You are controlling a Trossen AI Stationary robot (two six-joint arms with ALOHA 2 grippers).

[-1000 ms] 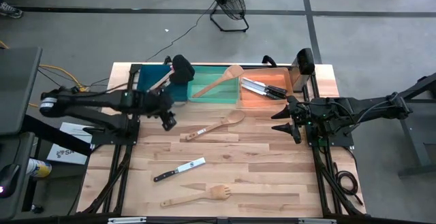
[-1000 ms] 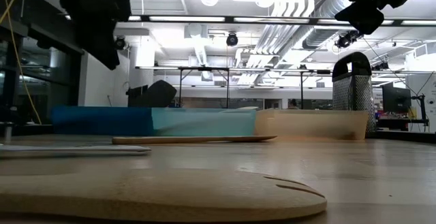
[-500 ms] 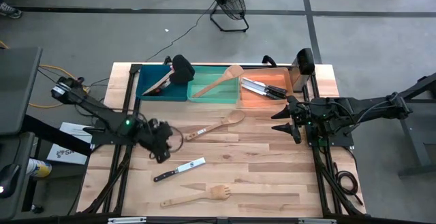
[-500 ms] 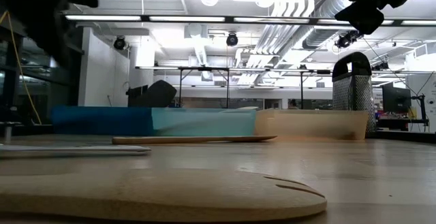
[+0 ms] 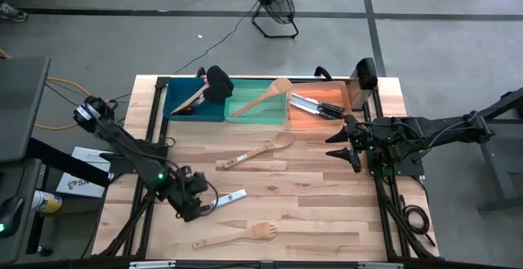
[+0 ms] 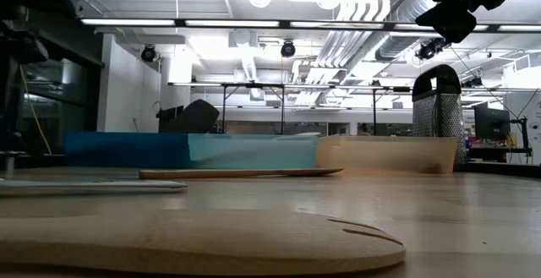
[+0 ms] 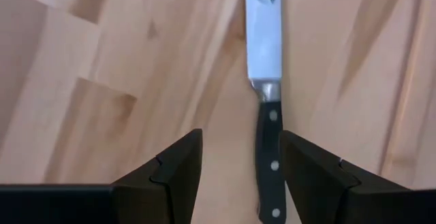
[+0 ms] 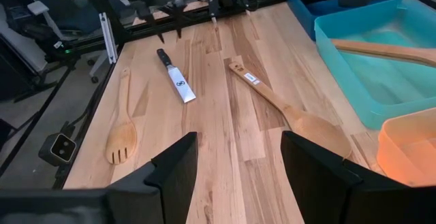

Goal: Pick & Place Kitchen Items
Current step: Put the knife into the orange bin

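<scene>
A black-handled steel knife (image 5: 231, 197) lies flat on the wooden table, left of centre. My left gripper (image 5: 198, 208) hangs open over its handle end, pointing steeply down. In the left wrist view the handle (image 7: 270, 157) lies between the fingers, nearer one of them, with the blade (image 7: 264, 40) running away ahead. A pale wooden spoon (image 5: 258, 150) lies farther back and a wooden fork (image 5: 237, 235) near the front edge. My right gripper (image 5: 338, 150) waits open above the table's right side.
Blue bin (image 5: 183, 108), green bin (image 5: 260, 114) and orange bin (image 5: 317, 119) stand in a row at the far edge, each with utensils inside. A steel grater (image 5: 365, 73) stands at the far right. The black arm frames run along both sides.
My left gripper has swung from beside the blue bin toward the table's near edge, sinking and turning as it went. It now hangs over the knife's handle. The knife, spoon and fork lie where they were.
</scene>
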